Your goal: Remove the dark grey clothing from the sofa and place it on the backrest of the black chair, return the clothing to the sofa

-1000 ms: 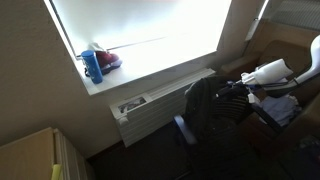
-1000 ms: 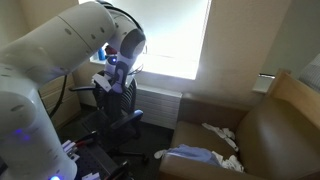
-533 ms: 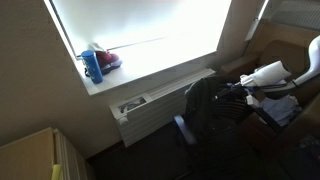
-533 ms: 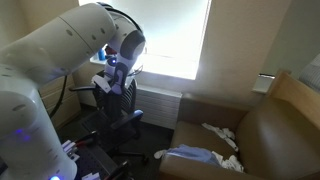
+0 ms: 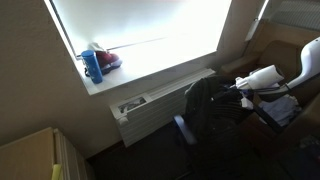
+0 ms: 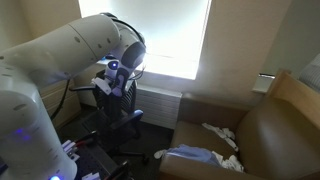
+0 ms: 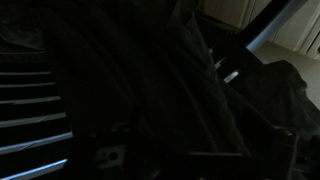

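White arm (image 5: 268,74) at the black chair (image 5: 205,108); blue bottle (image 5: 92,66) on sill (image 5: 150,68)

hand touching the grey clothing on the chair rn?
Cannot tell. In an exterior view the hand overlaps the clothing in shadow, with no clear edge; the wrist view is too dark.

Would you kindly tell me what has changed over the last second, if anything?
The arm edged slightly toward the chair backrest, its wrist dipping a little. Whether the gripper took hold of or let go of the dark clothing cannot be told. The chair, the clothing, the cloths on the sofa and the bottle on the sill stayed put.
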Robot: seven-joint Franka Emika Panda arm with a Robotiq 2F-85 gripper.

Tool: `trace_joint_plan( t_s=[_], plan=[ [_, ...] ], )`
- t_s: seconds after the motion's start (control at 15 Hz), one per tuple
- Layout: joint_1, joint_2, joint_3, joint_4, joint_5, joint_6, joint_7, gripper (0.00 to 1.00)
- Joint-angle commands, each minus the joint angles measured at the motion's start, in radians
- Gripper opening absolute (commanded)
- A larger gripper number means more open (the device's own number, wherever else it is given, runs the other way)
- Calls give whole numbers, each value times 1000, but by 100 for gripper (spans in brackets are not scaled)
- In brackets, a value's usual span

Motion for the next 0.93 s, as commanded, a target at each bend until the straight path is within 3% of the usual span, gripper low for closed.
trace_joint_plan(
  t_s=[0.0, 0.33, 0.4, 0.73, 0.87],
  plan=[
    [4, 5, -3, 18, -18, -23, -11, 100],
    [65, 2, -122, 81, -19, -23, -138, 100],
    [79, 6, -143, 91, -6, -17, -154, 75],
    [108, 36, -143, 125, 0, -16, -152, 49],
    [117, 45, -137, 142, -2, -15, -148, 34]
  ],
)
